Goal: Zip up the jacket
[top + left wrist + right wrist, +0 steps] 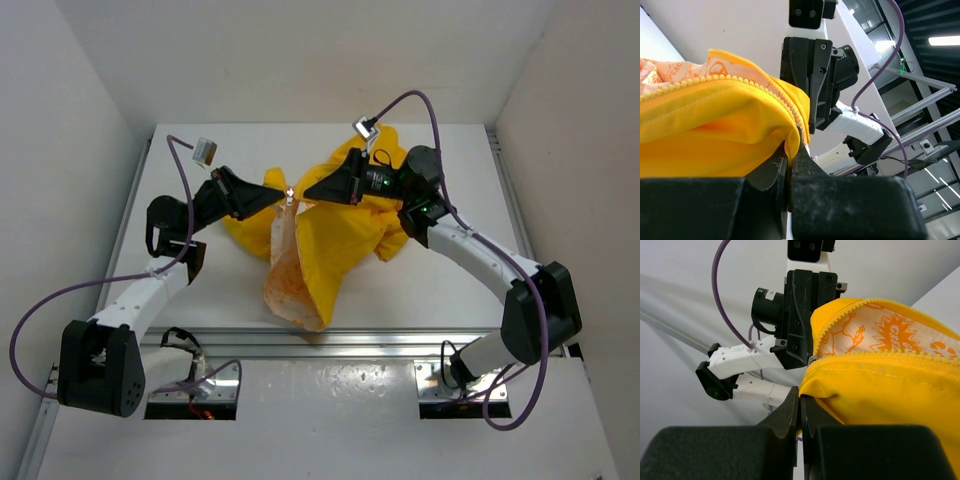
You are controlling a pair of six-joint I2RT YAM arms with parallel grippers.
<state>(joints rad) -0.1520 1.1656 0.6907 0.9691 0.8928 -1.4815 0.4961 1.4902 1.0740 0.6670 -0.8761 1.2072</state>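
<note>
The bright yellow jacket lies bunched at the table's middle, its white orange-printed lining hanging toward the front edge. My left gripper is shut on a yellow fold of the jacket beside its zipper teeth. My right gripper is shut on the jacket's yellow edge just below the zipper; the small metal slider sits at the zipper's left end. The two grippers face each other, a small gap apart, holding the fabric lifted between them.
The white table has a metal rail along its front edge. White walls stand left, right and behind. Purple cables loop over both arms. In each wrist view the other arm's gripper shows close ahead.
</note>
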